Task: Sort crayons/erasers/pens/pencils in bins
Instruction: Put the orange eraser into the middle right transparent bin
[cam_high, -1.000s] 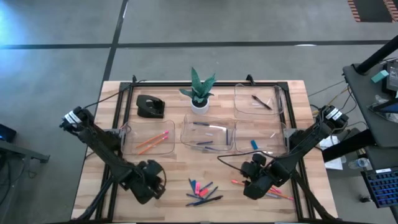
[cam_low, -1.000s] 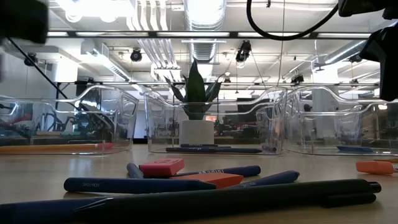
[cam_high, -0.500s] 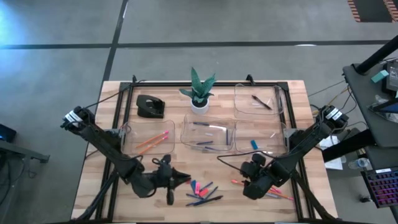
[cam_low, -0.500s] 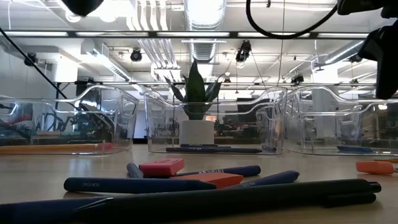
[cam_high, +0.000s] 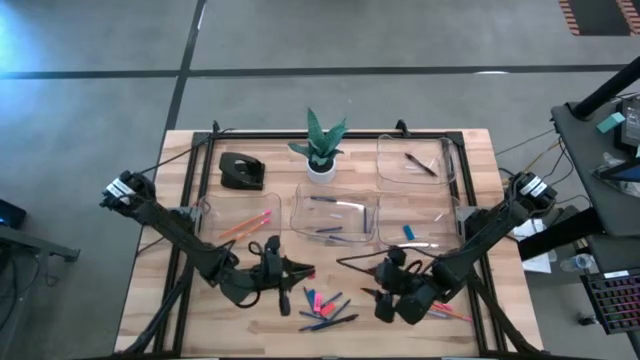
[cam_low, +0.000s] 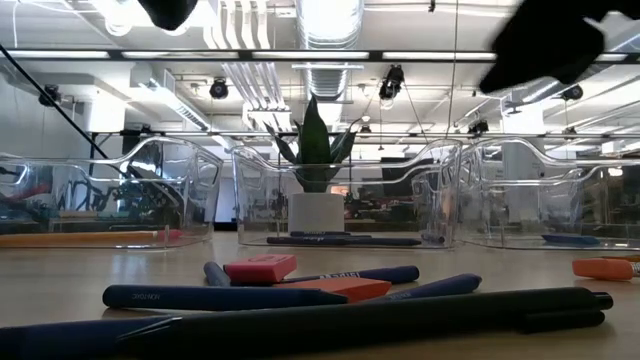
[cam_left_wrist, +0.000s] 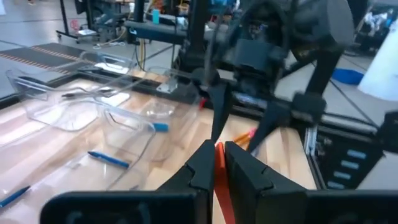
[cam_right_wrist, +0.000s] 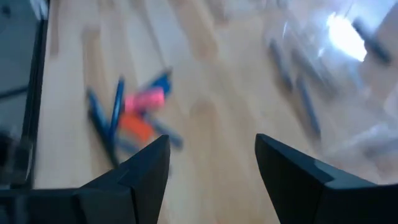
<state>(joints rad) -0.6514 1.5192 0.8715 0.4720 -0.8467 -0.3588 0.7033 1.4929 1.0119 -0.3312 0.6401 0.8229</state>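
I saw the wooden table (cam_high: 150, 285) carrying four clear bins (cam_high: 335, 217): one at left with orange pencils (cam_high: 243, 229), one at centre with dark pens (cam_high: 330, 233), one at right with a blue eraser (cam_high: 409, 232), and one at the far right corner with a single pen.

Beyond the centre bin stood a potted plant (cam_high: 321, 145), with a black desk object (cam_high: 241, 171) to its left.

The left gripper (cam_high: 306, 272) hung over the table's near-centre, just left of the loose pile. Its fingers (cam_left_wrist: 202, 167) were clenched on an orange pencil (cam_left_wrist: 219, 177).

The right gripper (cam_high: 368, 293) sat just right of that pile, jaws spread wide and gripping nothing.

The pile itself held pink erasers (cam_low: 259, 267), blue crayons and pens, lying loose on the near-centre table. More orange pencils lay by the right arm.
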